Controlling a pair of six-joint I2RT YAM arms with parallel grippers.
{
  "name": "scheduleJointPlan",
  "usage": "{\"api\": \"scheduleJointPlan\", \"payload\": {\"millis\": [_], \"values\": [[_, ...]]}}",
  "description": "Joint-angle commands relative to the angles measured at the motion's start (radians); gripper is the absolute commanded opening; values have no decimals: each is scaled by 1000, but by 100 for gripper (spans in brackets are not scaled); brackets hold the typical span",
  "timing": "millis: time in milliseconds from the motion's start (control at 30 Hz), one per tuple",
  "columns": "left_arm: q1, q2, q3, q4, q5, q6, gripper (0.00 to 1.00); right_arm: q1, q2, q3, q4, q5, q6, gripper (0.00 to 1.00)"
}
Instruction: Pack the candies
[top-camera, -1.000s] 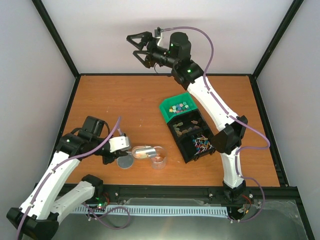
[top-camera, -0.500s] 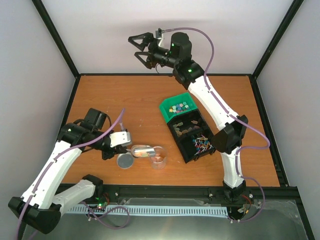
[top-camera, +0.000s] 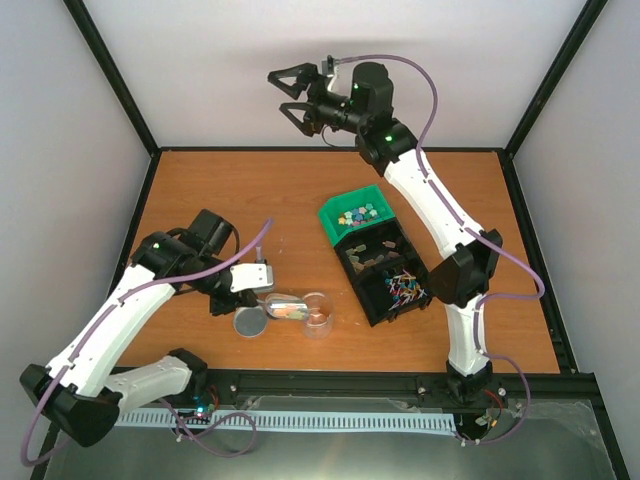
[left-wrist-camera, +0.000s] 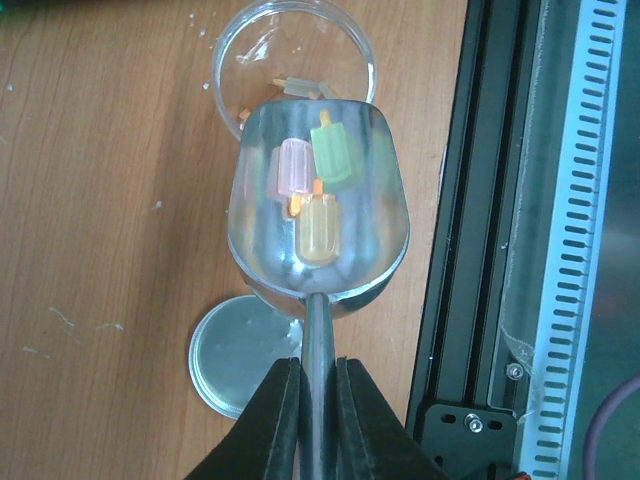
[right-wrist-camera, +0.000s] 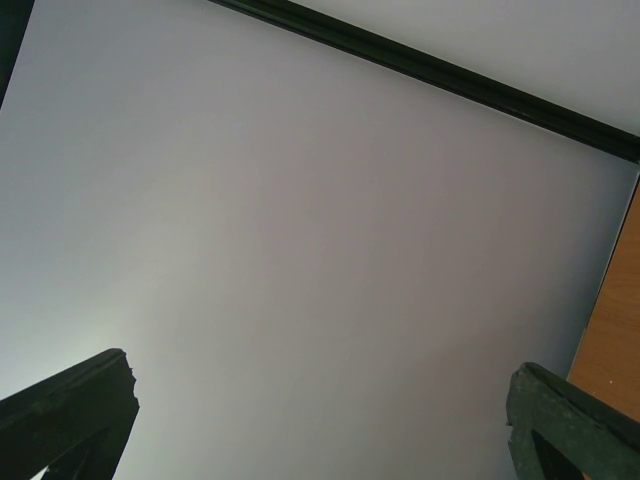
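Observation:
The candies (top-camera: 356, 214) are small bright mixed-colour pieces lying in a green bin (top-camera: 334, 217) at mid-table. My left gripper (top-camera: 263, 292) (left-wrist-camera: 318, 375) is shut on the handle of a metal scoop (top-camera: 286, 305) (left-wrist-camera: 262, 245). In the scoop lie three lolly-shaped pieces (left-wrist-camera: 320, 190), one pink, one green and one orange. The scoop's front lip hangs over the near rim of a clear jar (top-camera: 319, 316) (left-wrist-camera: 290, 40). My right gripper (top-camera: 286, 92) (right-wrist-camera: 320, 368) is open and empty, raised high before the back wall.
A round metal lid (top-camera: 250, 324) (left-wrist-camera: 232, 358) lies flat left of the jar, under the scoop handle. Two black bins adjoin the green one: one with brown lumps (top-camera: 374, 254), one with coloured sticks (top-camera: 402, 290). The black front rail (left-wrist-camera: 470, 250) runs close to the scoop.
My left arm's wrist and elbow have swung to the right while the scoop stays by the jar. My right gripper has drifted slightly to the right, still open.

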Motion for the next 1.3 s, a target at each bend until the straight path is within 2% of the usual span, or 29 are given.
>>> {"api": "scheduleJointPlan", "payload": {"millis": [0, 533, 1033, 1267], "values": [[-21, 41, 73, -23, -38, -47, 1, -14, -54, -8, -1, -22, 13, 100], [-56, 143, 162, -61, -73, -67, 1, -67, -122, -100, -6, -48, 34, 100], [-116, 187, 227, -86, -166, -47, 1, -151, -230, -370, -26, -56, -40, 100], [-129, 219, 289, -89, -158, -30, 1, -198, -280, -459, -92, -36, -110, 100]]}}
